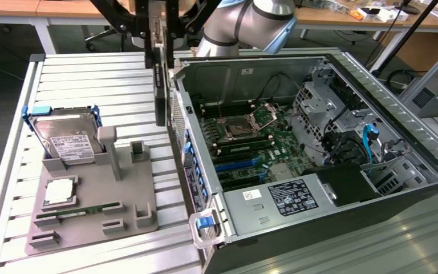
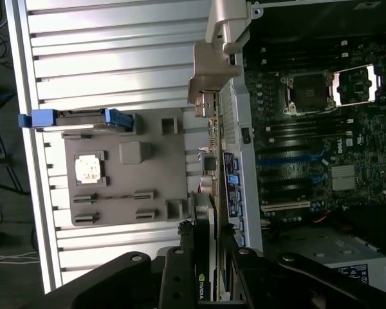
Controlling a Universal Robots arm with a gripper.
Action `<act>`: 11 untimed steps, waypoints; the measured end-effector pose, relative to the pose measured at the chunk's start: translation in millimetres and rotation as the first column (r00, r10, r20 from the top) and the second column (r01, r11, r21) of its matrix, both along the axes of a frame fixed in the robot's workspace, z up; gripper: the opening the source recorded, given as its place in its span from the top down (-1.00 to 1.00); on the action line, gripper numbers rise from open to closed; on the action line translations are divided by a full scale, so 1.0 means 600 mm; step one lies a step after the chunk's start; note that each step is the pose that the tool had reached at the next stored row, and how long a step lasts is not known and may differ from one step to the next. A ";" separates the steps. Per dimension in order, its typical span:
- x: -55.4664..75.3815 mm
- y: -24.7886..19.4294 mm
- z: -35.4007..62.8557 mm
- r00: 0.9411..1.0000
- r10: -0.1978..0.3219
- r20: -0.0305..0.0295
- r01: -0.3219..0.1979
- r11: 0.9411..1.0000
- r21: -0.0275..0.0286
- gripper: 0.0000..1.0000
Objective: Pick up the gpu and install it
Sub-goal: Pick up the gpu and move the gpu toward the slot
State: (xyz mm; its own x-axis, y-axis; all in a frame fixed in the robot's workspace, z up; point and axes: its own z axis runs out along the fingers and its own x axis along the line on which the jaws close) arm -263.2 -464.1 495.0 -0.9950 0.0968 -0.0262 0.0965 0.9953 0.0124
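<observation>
The gpu (image 1: 160,85) hangs edge-on as a thin black card, lifted above the slatted table just outside the wall of the open computer case (image 1: 203,188) on the exterior view's left. My gripper (image 1: 160,31) is shut on its upper end, one black finger on each side. In the wrist view the gpu (image 2: 209,84) runs away from my gripper (image 2: 204,235), silver end bracket farthest from it, over the case wall between the grey fixture and the motherboard (image 2: 309,148). The blue expansion slots (image 1: 238,165) lie inside the case, apart from the card.
A grey fixture (image 1: 89,222) on the table holds a silver hard drive with blue frame (image 1: 63,137), a processor (image 1: 59,191) and a green memory stick (image 1: 78,211). Drive cages and cables (image 1: 356,131) crowd the case's far side. Desks stand behind.
</observation>
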 end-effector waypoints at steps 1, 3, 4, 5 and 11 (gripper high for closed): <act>0.009 0.0000 -0.005 1.000 0.000 0.000 0.000 1.000 0.000 0.47; 0.022 0.0000 -0.012 1.000 0.000 0.000 0.000 1.000 0.000 0.47; 0.031 0.0000 -0.020 1.000 0.000 0.000 0.000 1.000 0.000 0.47; 0.034 0.0000 -0.024 1.000 0.000 0.000 0.000 1.000 0.000 0.47; 0.042 0.0000 -0.047 1.000 0.000 0.000 0.000 1.000 0.000 0.47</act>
